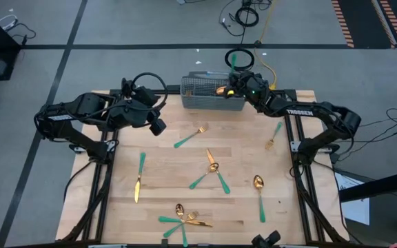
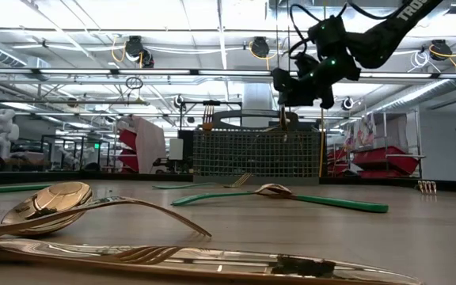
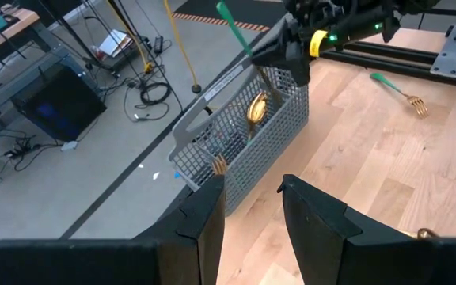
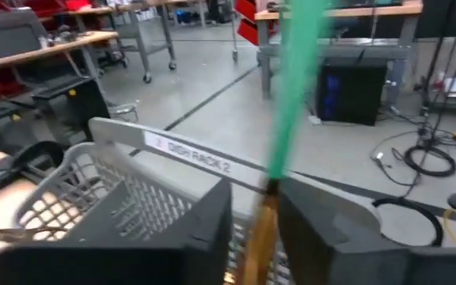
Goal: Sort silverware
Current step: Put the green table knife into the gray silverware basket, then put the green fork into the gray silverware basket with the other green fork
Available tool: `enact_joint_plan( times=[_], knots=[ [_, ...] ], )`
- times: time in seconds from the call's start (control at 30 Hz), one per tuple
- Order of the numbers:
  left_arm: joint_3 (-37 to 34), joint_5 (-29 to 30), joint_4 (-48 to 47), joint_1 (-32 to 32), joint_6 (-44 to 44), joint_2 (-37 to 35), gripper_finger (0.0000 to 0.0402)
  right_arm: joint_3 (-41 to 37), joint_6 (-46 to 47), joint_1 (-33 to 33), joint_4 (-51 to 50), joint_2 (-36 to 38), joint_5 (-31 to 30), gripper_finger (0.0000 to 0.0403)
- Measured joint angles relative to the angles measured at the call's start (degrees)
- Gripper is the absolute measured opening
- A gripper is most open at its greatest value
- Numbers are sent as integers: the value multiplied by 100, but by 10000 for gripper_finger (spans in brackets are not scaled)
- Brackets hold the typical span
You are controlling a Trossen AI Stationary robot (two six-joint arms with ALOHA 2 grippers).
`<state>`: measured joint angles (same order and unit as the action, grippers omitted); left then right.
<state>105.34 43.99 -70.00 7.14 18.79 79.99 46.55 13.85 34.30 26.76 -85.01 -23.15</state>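
Note:
The grey wire-mesh caddy (image 1: 212, 95) stands at the table's far edge. My right gripper (image 1: 234, 86) is above its right end, opening around a knife. The knife's teal handle (image 3: 232, 24) sticks up and its gold blade (image 3: 256, 107) is down inside the caddy. A gold head (image 3: 218, 165) shows in the caddy's other end. My left gripper (image 1: 158, 126) hovers open over the table, left of the caddy and near it (image 3: 248, 210). The other silverware lies flat on the wood: forks (image 1: 190, 136) (image 1: 274, 136), knives, spoons. My right gripper has the knife between its two fingers where the teal handle meets the gold blade (image 4: 271, 186). The fingers come from the side, pointing nearly level over the caddy. The knife stands nearly upright, handle above the fingers and blade below them, inside the caddy's mesh.
More pieces cross each other mid-table (image 1: 211, 169), and a cluster lies at the near edge (image 1: 185, 219). Black frame rails run along both table sides (image 1: 295, 148). Cables and a black ring (image 1: 238, 58) lie on the floor beyond the caddy. Bare wood (image 1: 164, 158) lies between the scattered pieces.

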Motion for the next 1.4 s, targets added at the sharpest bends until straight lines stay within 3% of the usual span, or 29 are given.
enact_joint_plan(
  times=[0.13, 0.27, 0.57, 0.7, 0.8, 0.9, 1.03, 1.17, 1.4],
  knots=[
    [0, 0, 0, 0, 0, 0, 134, 1, 6, -7, 56, 120, 113, 148],
    [0, 0, 0, 0, -4, 0, 134, 1, -240, -71, 11, 365, 102, 180],
    [0, 0, 0, 0, -9, 0, 134, 1, -739, -138, -369, 976, -261, 172],
    [0, 0, -5, 0, -6, 0, 134, 13, -334, -237, -1772, 1455, -214, 170],
    [0, -1, -182, 5, 40, 0, 134, 283, 341, -397, -4448, 2033, -220, 173],
    [0, -1, -402, 13, 146, 0, 134, 493, 1996, -529, -7075, 2380, -271, 175],
    [0, 0, -411, 13, 175, 0, 134, 517, 4323, -687, -9006, 2640, 25, 175],
    [0, -1, -409, 13, 177, 0, 134, 284, 5715, -878, -9484, 2628, 102, 176],
    [0, -5, -409, 13, 177, 0, 134, -540, 6670, -1132, -8507, 2587, 508, 176]
  ],
)
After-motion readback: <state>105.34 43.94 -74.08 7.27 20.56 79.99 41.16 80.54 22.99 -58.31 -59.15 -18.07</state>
